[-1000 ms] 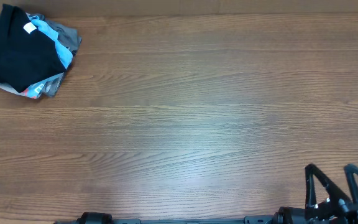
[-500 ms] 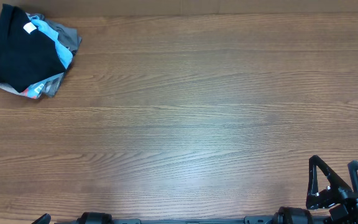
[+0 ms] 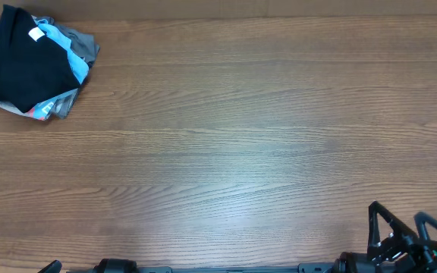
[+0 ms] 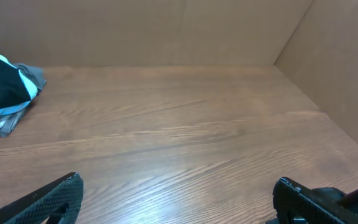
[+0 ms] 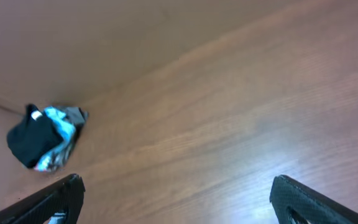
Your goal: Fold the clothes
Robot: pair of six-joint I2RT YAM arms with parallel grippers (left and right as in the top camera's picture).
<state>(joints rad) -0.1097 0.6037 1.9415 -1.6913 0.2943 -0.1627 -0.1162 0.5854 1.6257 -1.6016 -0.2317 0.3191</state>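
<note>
Two grippers, both empty, jaws spread wide. Far-left corner of the table [image 3: 241,136]: the black T-shirt [image 3: 17,64] lies bunched on top of the other garments [image 3: 86,47], no clear long axis. Left gripper [image 4: 178,180] has it ahead and leftward, so that's the nearer arm, I'd say. Right gripper [image 3: 395,214] hovers near-right, well apart, touching nothing.

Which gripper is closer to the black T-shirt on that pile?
Left. The left gripper is at the near edge of the table, on the same side as the black T-shirt; the right gripper is at the opposite near corner, diagonally across from it.
</note>
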